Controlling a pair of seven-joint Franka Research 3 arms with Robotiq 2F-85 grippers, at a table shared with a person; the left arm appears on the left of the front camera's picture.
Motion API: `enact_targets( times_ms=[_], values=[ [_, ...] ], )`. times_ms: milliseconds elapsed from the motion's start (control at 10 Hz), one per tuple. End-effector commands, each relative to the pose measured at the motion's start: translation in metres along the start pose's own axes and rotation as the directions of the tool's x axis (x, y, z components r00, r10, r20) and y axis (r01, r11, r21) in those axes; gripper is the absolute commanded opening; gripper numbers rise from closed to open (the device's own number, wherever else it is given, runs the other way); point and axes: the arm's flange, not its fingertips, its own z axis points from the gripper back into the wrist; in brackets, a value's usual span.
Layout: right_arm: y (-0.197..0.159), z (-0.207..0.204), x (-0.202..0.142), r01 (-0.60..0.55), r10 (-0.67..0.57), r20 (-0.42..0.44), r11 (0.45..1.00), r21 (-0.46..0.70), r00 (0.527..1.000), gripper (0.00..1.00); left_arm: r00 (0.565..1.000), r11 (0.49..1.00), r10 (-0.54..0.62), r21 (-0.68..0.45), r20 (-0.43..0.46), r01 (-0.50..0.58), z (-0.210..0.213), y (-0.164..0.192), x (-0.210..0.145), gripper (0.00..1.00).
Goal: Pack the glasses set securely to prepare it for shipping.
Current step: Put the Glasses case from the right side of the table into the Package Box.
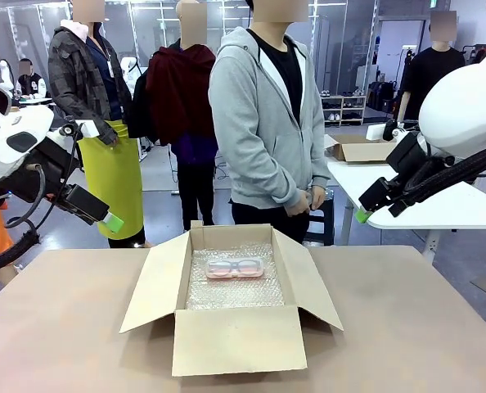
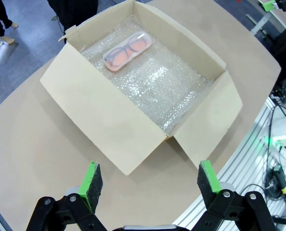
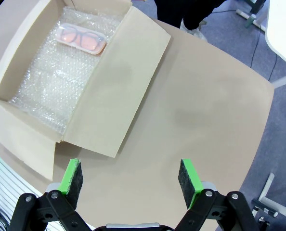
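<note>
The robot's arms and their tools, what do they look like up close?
The left arm and right arm have smooth, rounded white shells. The left tool and right tool are black and two-fingered, with bright green pads. A black cable curves below the left arm.

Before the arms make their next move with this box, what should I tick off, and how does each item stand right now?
1. Free left claw: ok, open, holding nothing.
2. Free right claw: ok, open, holding nothing.
3. Open flaps on cardboard box: ok, all four folded outward.
4. Floor lined with bubble wrap: ok.
5. Full set inside: ok, the glasses lie in the pink case on the wrap.
6. Box clear of person's hands: ok, clasped at the waist, beyond the table.
</note>
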Motion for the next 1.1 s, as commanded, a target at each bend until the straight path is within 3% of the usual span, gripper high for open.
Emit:
enact_targets(
  times_ms=[0,1000],
  values=[
    [0.0007,0.0008,0.0031,0.006,-0.006,-0.012,1.000,0.000,1.000,1.00,1.000,1.000,-0.012,-0.016,0.013,0.012,0.0009,0.0019,-0.0004,1.00],
    [0.0007,0.0008,0.0031,0.006,-0.006,-0.012,1.000,0.000,1.000,1.00,1.000,1.000,-0.012,-0.016,0.013,0.012,0.0009,0.0019,-0.0004,1.00]
  ],
)
